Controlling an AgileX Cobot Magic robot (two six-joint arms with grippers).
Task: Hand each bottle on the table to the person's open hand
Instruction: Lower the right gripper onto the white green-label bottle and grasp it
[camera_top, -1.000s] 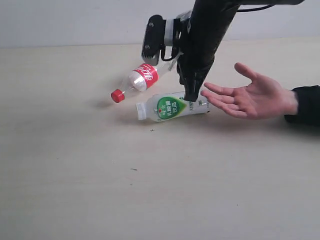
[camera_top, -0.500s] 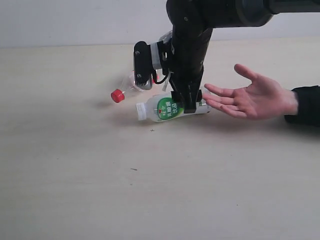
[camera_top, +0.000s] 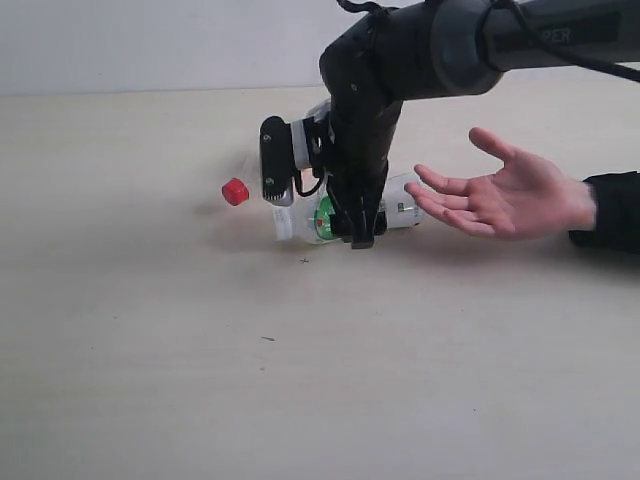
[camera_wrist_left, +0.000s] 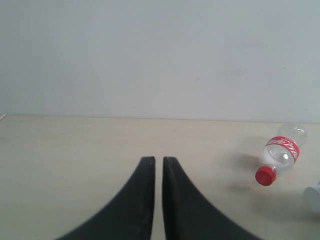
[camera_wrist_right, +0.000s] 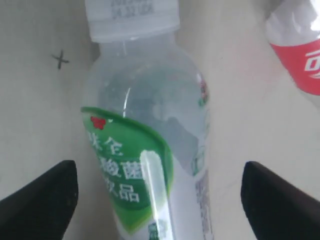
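Observation:
The white-green label bottle (camera_top: 402, 208) lies on its side on the table (camera_top: 300, 380), its white cap pointing left. My right gripper (camera_top: 360, 236) has come down over it and is open. In the right wrist view its fingers stand apart on either side of that bottle (camera_wrist_right: 145, 150), with gaps on both sides. The clear bottle with the red label and cap (camera_wrist_left: 280, 152) lies just behind; in the exterior view only its cap (camera_top: 235, 191) shows past the arm. My left gripper (camera_wrist_left: 158, 160) is shut and empty, low over the table. The yellow-label and butterfly-label bottles are out of view.
The person's open hand (camera_top: 500, 195) rests palm up just right of the white-green bottle, fingertips close to its base. A small dark cross mark (camera_wrist_right: 60, 60) on the table lies by the bottle's cap. A pale wall runs behind the table.
My right arm has dropped lower and swung left over the white-green bottle, now hiding most of the red-label bottle. Both bottles and the hand have stayed put.

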